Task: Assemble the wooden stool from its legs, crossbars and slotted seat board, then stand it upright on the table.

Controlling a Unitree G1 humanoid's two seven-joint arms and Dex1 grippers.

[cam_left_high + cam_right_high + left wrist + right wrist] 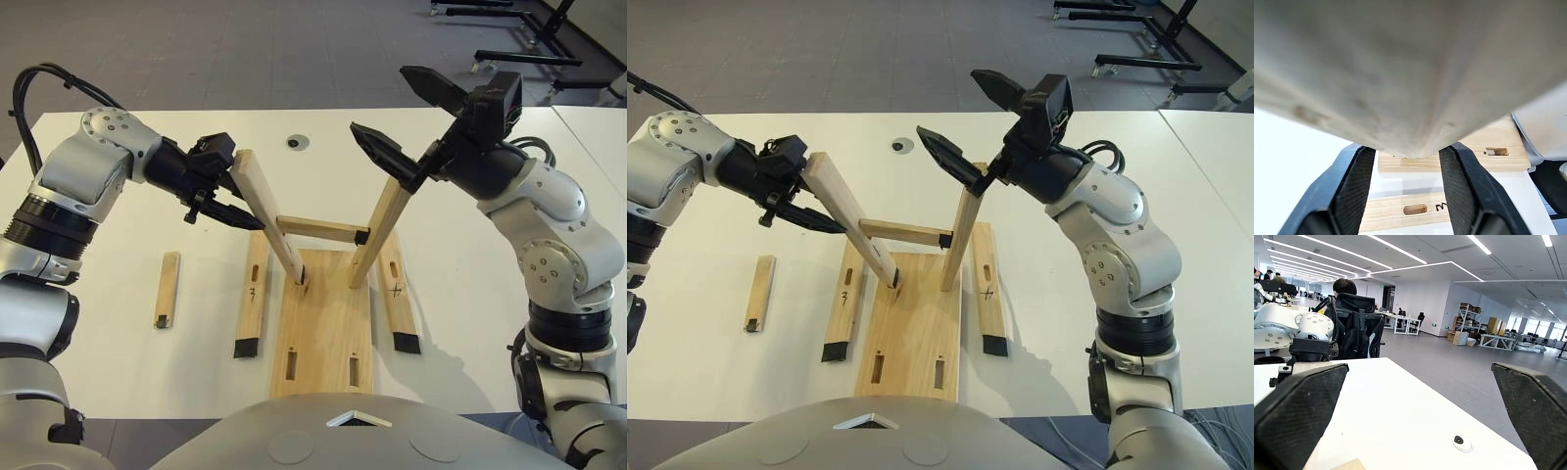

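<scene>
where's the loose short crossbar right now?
In the left eye view, the short crossbar lies flat on the table on the robot's left. It sits alone, outboard of the loose leg beside the seat board.

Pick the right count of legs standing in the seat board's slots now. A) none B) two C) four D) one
B: the left leg and the right leg stand tilted in the seat board, joined by a crossbar, while a third leg and a fourth leg lie flat on the table beside it.
</scene>
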